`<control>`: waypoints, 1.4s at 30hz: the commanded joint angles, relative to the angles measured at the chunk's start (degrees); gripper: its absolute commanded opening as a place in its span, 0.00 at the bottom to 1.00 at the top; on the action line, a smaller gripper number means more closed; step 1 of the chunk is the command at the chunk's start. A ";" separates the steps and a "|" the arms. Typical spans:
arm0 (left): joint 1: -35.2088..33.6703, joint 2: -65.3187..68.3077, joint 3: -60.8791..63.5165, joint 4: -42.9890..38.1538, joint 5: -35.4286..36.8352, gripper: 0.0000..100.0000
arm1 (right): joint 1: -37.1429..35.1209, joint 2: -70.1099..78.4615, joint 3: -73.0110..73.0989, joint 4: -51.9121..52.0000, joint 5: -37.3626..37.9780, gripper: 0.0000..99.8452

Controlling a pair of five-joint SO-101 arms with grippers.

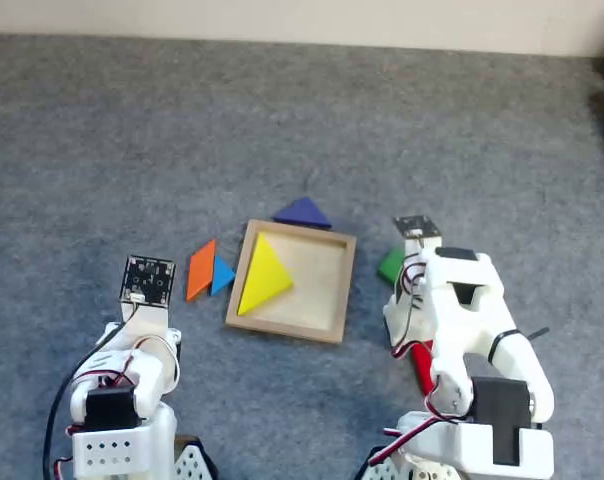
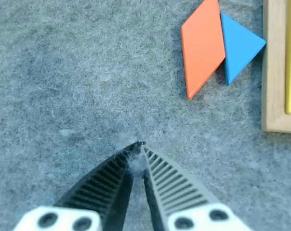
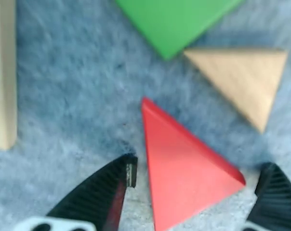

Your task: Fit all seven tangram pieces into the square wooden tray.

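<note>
— Where's the high camera?
— Overhead, fixed, looking down across the grey table [image 1: 132, 130].
— And the wrist ones?
— Low, very near the surface, facing forward and down. The left shares the orange piece [image 2: 202, 45] and one edge of the tray [image 2: 273, 72] with the overhead view; the right shares the green piece [image 3: 174, 19].

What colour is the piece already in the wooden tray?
Yellow: a triangle lying in the tray. The high view shows it best.

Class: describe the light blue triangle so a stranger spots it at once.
Start at the square wooden tray. Outside one wall lies an orange parallelogram; the light blue triangle sits between them, touching the parallelogram. It is smaller and paler than the dark blue triangle beyond the tray.
</note>
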 commanded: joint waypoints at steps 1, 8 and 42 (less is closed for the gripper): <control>-0.04 -0.04 0.40 0.18 -0.18 0.01 | 0.40 1.01 -0.92 -4.00 0.79 0.37; -0.04 -0.04 0.40 0.18 -0.18 0.01 | 0.31 1.01 -0.84 -5.58 1.05 0.37; -0.04 -0.04 0.40 0.18 -0.18 0.01 | 0.66 0.75 0.66 -3.56 -2.99 0.31</control>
